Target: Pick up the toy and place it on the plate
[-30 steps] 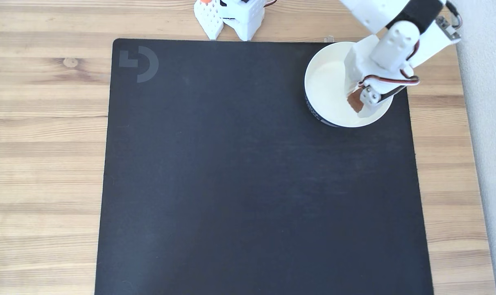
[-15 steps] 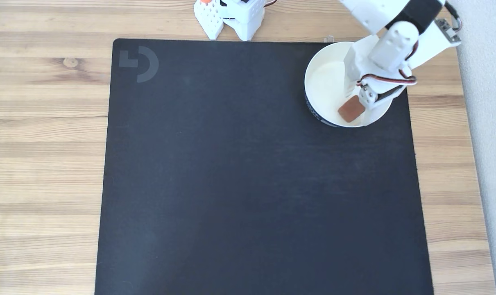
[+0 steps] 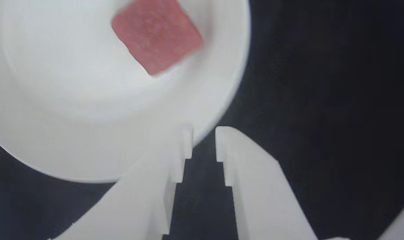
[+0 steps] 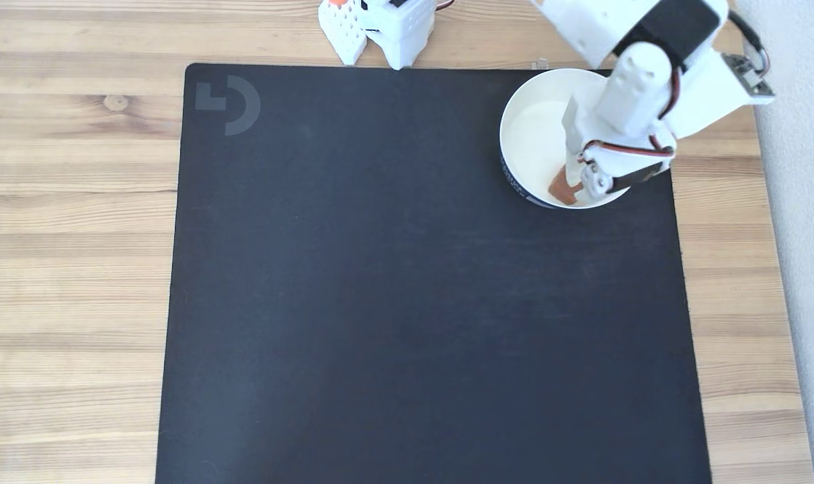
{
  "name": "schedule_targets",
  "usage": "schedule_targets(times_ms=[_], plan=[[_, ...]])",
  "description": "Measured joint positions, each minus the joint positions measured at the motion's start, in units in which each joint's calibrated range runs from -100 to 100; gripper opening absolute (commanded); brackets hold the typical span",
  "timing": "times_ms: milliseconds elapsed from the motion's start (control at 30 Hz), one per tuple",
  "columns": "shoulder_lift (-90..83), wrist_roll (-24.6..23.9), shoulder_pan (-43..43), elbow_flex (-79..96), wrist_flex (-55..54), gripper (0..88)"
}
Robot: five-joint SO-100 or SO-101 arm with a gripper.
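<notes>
The toy, a reddish-brown square block, lies flat inside the white plate in the wrist view. My gripper is almost closed, a narrow gap between its white fingers and nothing in it, its tips over the plate's rim, apart from the toy. In the fixed view the plate sits at the mat's far right corner. The toy rests by the plate's near rim, half hidden under my gripper, which hangs above it.
A black mat covers most of the wooden table. Another arm's white gripper shows at the table's far edge. A grey wall or floor strip borders the table on the right.
A second ago the toy was between my fingers over the plate. It has dropped into the plate and slid slightly toward the near rim, and my gripper has pulled away from it.
</notes>
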Motion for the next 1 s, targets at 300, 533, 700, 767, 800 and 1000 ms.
schedule_targets(times_ms=[300,533,700,767,800,1000], plan=[[-17.3,3.7,13.3,3.7,-3.2,2.4],[-36.4,8.4,28.5,22.1,-9.6,2.3],[-48.8,10.2,34.6,38.5,-17.3,2.2],[-52.7,10.1,37.0,43.0,-19.8,2.2],[-56.1,10.0,38.5,47.9,-21.7,2.1],[-66.1,11.9,40.9,61.5,-27.1,2.1]])
